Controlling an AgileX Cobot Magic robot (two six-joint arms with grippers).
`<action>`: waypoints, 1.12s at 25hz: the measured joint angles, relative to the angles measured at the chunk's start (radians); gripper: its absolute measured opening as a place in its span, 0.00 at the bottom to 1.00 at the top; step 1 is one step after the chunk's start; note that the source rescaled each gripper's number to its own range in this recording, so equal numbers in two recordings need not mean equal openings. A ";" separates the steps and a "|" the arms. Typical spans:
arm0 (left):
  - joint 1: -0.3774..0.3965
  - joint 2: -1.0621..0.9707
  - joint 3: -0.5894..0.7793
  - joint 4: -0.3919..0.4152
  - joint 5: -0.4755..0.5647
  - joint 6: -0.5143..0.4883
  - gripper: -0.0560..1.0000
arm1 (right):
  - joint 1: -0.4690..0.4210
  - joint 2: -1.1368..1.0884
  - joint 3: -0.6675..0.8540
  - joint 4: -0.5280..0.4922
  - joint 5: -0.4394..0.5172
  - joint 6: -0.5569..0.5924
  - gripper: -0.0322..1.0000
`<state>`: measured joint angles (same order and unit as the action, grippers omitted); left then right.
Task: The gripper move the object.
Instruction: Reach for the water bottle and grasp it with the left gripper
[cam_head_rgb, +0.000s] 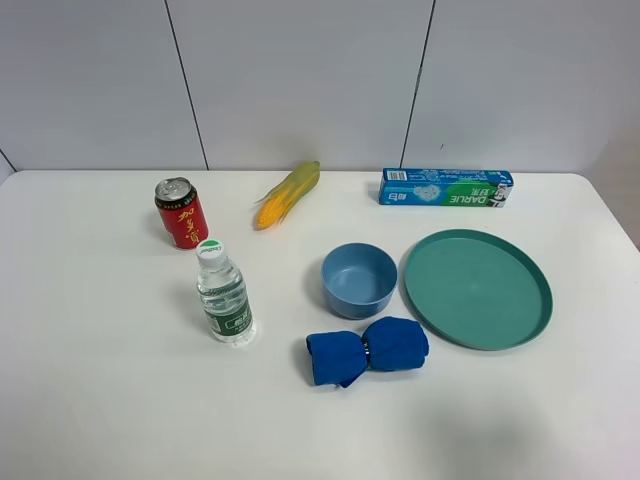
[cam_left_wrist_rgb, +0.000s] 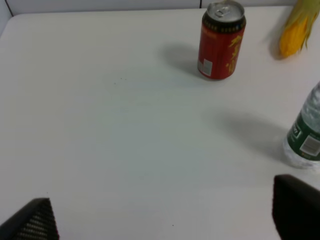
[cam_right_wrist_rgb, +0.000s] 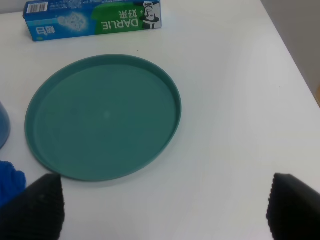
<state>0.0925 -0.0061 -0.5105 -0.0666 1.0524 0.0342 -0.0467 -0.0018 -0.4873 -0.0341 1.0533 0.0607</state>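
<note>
Spread wide and empty, our left claw (cam_left_wrist_rgb: 162, 215) hung over the bench (cam_left_wrist_rgb: 110, 125), the bottle (cam_left_wrist_rgb: 306, 137) upright just ahead of one finger (cam_left_wrist_rgb: 295, 210). We judged it best to centre the fingers around it, then close on the label, clear of the can (cam_left_wrist_rgb: 221, 40) beyond.

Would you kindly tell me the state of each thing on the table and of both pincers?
Water bottle: upright, cap on.
Red can: upright.
Corn: lying on its side.
Toothpaste box: lying flat.
Blue bowl: upright, empty.
Green plate: flat, empty.
Blue cloth: bunched, cinched in the middle.
Left pincer: open, holding nothing.
Right pincer: open, holding nothing.
</note>
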 joint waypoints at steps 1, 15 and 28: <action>0.000 0.000 0.000 0.000 0.000 -0.001 0.72 | 0.000 0.000 0.000 0.000 0.000 0.000 1.00; 0.000 0.000 0.000 0.000 0.000 -0.001 0.72 | 0.000 0.000 0.000 0.000 0.000 0.000 1.00; 0.000 0.000 0.000 0.000 0.000 -0.002 0.72 | 0.000 0.000 0.000 0.000 0.000 0.000 1.00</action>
<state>0.0925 -0.0061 -0.5105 -0.0666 1.0524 0.0323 -0.0467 -0.0018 -0.4873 -0.0341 1.0533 0.0607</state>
